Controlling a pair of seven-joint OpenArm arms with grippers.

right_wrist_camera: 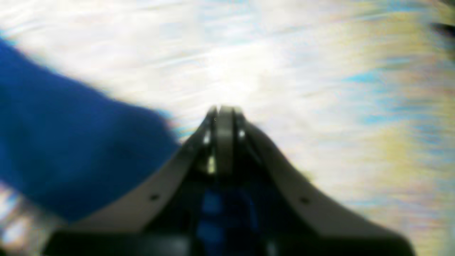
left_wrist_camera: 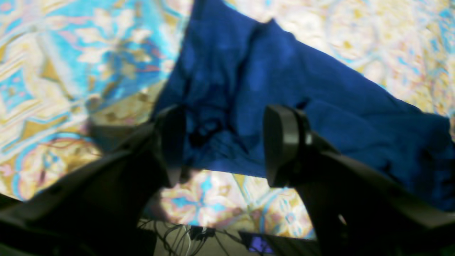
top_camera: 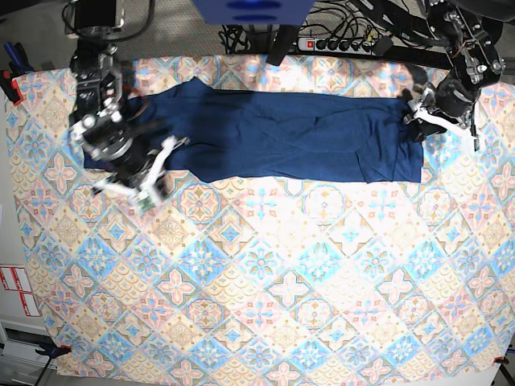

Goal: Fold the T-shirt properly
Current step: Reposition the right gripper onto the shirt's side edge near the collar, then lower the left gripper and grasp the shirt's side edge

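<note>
Soft navy T-shirt [top_camera: 282, 135], long strip (wrinkled knit)

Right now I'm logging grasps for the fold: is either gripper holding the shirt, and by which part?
Neither. The left gripper stands open over the T-shirt edge, nothing pinched. The right gripper is shut beside it with no cloth between its tips.

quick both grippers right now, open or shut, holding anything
left gripper: open, jaws apart over the edge of the T-shirt, nothing clamped.
right gripper: shut, with nothing visible between the tips; the view is blurred.
</note>
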